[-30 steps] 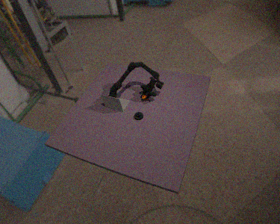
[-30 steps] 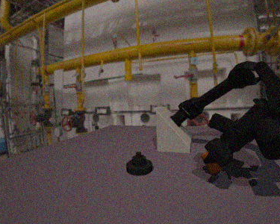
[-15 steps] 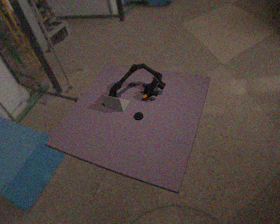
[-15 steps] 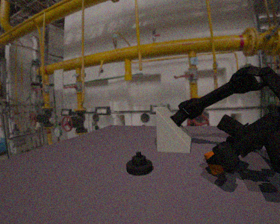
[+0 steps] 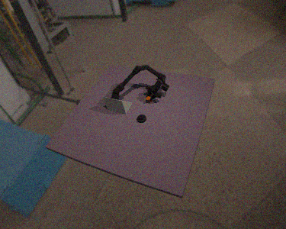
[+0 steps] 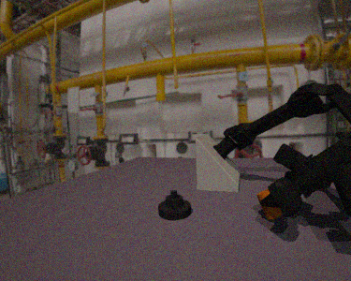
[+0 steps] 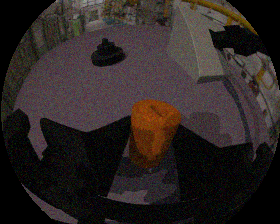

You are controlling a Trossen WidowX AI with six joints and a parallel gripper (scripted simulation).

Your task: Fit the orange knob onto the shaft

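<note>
The orange knob is between the fingers of my gripper, which is shut on it. In the wrist view the knob's wide end faces up the frame and shows a dark mark; the rest tapers down between the fingers. In the exterior view knob and gripper are low over the mat and tilted, with shadow beneath. The dark round pedestal stands on the mat, apart from the knob, its short shaft pointing up. The shaft's flat side cannot be made out.
A pale wedge-shaped block stands on the purple mat beside the arm's base. The arm bends over from that block. A blue panel lies beyond the mat's left edge.
</note>
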